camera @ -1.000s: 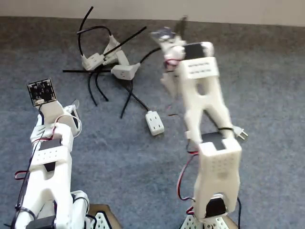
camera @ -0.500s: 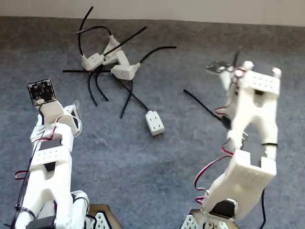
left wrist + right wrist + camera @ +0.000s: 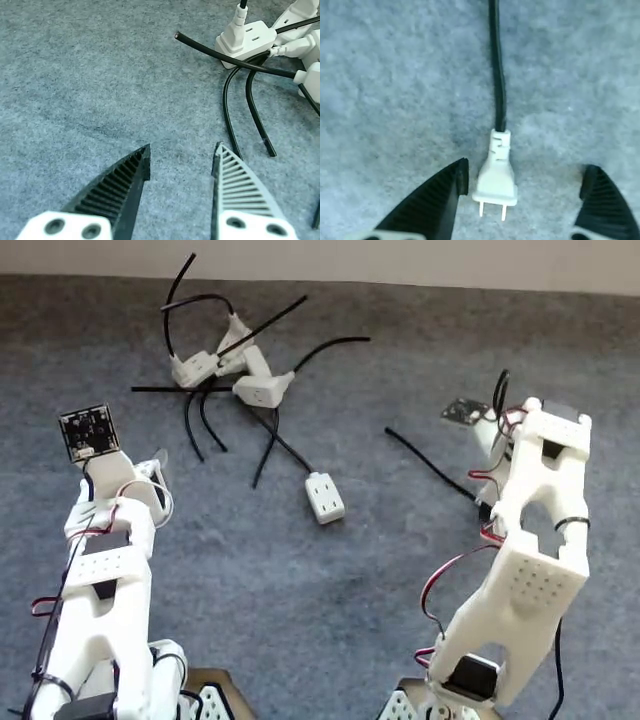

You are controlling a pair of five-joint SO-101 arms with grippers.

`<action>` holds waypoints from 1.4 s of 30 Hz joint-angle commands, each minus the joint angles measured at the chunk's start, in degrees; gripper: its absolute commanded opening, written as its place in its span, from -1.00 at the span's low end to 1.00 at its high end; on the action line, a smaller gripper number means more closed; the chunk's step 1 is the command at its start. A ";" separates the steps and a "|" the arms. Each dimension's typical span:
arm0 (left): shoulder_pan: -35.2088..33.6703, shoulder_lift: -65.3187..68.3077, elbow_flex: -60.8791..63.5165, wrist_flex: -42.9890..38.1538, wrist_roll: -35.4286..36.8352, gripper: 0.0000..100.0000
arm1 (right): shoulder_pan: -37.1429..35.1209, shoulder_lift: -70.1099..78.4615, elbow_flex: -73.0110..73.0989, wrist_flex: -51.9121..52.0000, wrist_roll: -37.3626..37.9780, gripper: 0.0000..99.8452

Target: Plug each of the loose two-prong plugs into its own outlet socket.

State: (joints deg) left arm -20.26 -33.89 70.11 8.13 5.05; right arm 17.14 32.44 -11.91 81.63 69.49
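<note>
While the grey tabletop [image 3: 300, 590] spreads wide, my right hand [image 3: 525, 172] hangs open at three o'clock, my left hand [image 3: 182, 147] open at eight. A free outlet [image 3: 325, 497] lies near centre, a loose plug [image 3: 496, 180] inside the right hand's gap. Grasping step, I judge: close squarely on its body.

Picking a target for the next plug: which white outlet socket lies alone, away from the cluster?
The outlet socket on the end of one black cord, alone in the middle of the grey mat; the other sockets are bunched together farther back.
</note>
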 commanded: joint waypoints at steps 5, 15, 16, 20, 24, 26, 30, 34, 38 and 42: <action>1.27 -0.48 -0.22 -1.41 0.26 -0.57 | 0.57 2.51 -0.57 -3.74 0.70 -0.45; 1.27 -0.48 -0.22 -1.41 0.26 -0.57 | 3.03 2.59 -0.66 -0.48 1.05 -0.45; 1.27 -0.48 -0.22 -1.41 0.26 -0.57 | 3.12 2.33 -0.66 1.01 2.11 -0.45; 1.27 -0.48 -0.22 -1.41 0.26 -0.57 | 3.30 -0.57 -0.57 4.18 4.40 -0.45; 1.27 -0.48 -0.22 -1.41 0.26 -0.57 | 3.47 -2.33 -0.40 3.91 4.40 -0.45; 1.27 -0.48 -0.22 -1.41 0.26 -0.57 | 3.12 -1.98 -0.13 3.82 4.40 -0.45; 1.27 -0.48 -0.22 -1.41 0.26 -0.57 | 2.33 1.71 -0.31 3.74 4.31 -0.46; 1.27 -0.48 -0.22 -1.41 0.26 -0.57 | 2.24 4.09 -0.57 2.15 3.87 -0.66; 1.27 -0.48 -0.22 -1.41 0.26 -0.57 | 2.15 4.00 -1.01 -0.22 -0.88 -0.79; 1.27 -0.48 -0.22 -1.41 0.26 -0.57 | 1.71 4.00 -6.55 2.95 -1.85 -0.80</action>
State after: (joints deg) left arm -20.00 -33.89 70.11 8.13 5.05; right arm 19.87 36.75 -15.96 81.80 69.14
